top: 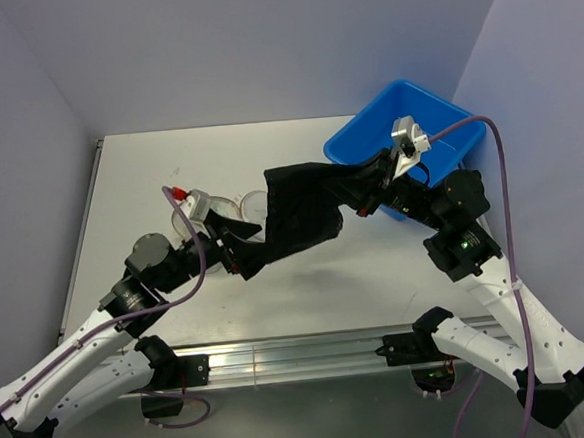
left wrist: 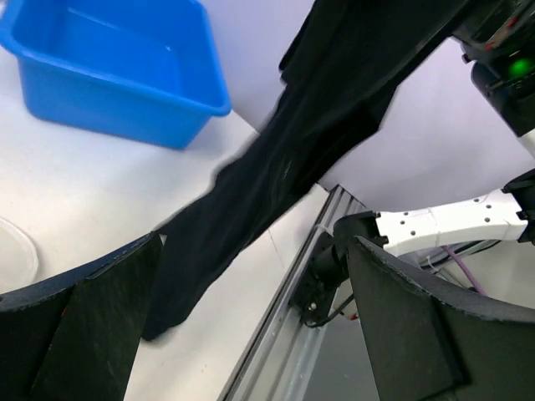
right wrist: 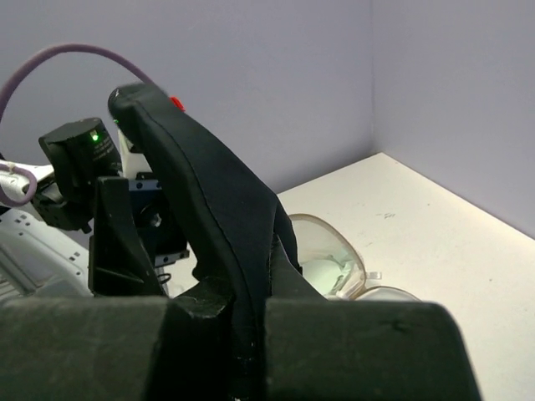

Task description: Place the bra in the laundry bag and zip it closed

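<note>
We find the bra [top: 297,214] stretched in the air as a dark band from the right claw [top: 370,188], which pinches it, down to the left claw [top: 236,255], whose jaws stand wide apart. It bars the middle of the desk [top: 167,158] and partly overhangs the laundry bag [top: 251,204], so from the near side that bag is screened. The blue bin [top: 406,131] blocks the far right corner. We see bare desk at the far left and along the near edge by the rail [top: 301,354].
</note>
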{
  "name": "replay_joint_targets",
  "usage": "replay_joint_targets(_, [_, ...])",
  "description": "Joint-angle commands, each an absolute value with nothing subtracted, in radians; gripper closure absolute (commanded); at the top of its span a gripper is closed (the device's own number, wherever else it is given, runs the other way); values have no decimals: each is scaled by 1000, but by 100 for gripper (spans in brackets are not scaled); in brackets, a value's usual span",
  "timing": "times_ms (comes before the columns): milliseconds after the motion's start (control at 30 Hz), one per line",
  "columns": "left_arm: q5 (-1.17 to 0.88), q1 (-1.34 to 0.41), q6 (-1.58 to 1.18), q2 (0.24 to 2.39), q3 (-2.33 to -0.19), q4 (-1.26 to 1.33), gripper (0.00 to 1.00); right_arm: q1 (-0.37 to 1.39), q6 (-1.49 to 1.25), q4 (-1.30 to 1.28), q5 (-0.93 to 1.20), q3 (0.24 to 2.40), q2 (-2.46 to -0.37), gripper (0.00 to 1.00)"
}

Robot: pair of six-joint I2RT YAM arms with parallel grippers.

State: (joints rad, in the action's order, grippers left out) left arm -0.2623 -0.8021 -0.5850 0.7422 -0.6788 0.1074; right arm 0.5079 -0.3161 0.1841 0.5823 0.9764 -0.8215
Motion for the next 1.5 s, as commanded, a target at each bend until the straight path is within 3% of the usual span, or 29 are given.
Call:
replay_joint_targets(0, [-213, -802, -528, 718, -721, 63, 1, 506, -342, 236, 623, 1028, -824, 100])
replay_joint_targets(67, [-175, -801, -517, 709, -738, 41, 1, 506, -367, 261, 650, 1022, -825, 100])
replay_joint_targets(367, [-374, -807, -554, 779, -727, 188, 1, 506, -406, 310, 670, 1012, -854, 100])
replay_joint_targets(467, [-396, -811, -561, 808, -735, 209, 7, 506, -410, 317, 669, 1005, -854, 100])
replay_joint_targets(500, [-400, -811, -563, 819, -739, 213, 11, 506, -410, 319, 670, 1003, -856, 100])
replay_joint_targets(600, [-399, -811, -584, 836, -745, 236, 52, 506, -402, 321, 660, 996, -845, 100])
replay_joint_targets(633, [-393, -813, -592, 838, -749, 242, 72, 506, -399, 319, 657, 989, -842, 100])
replay_joint_targets(733, [-376, -811, -621, 848, -752, 252, 100, 506, -374, 304, 657, 988, -824, 100])
replay_joint_targets(1000, [-327, -796, -681, 882, -798, 210, 100, 508, -298, 221, 730, 989, -703, 100])
replay_joint_targets(1100, [-336, -764, -699, 897, -825, 183, 100, 508, -323, 221, 814, 928, -635, 87])
replay_joint_targets(1133, [-347, -752, -709, 902, -831, 183, 100, 509, -336, 225, 836, 911, -621, 74])
replay_joint_targets(1200, [-371, -713, -738, 920, -851, 183, 100, 509, -362, 218, 873, 861, -578, 58])
replay_joint_targets(1233, [-394, -701, -745, 926, -859, 181, 100, 512, -370, 203, 870, 841, -563, 44])
replay_joint_targets(1333, [-419, -667, -762, 940, -879, 173, 100, 514, -370, 131, 836, 773, -497, 22])
replay_joint_targets(1467, [-411, -657, -750, 936, -900, 132, 100, 512, -327, 25, 729, 742, -457, 11])
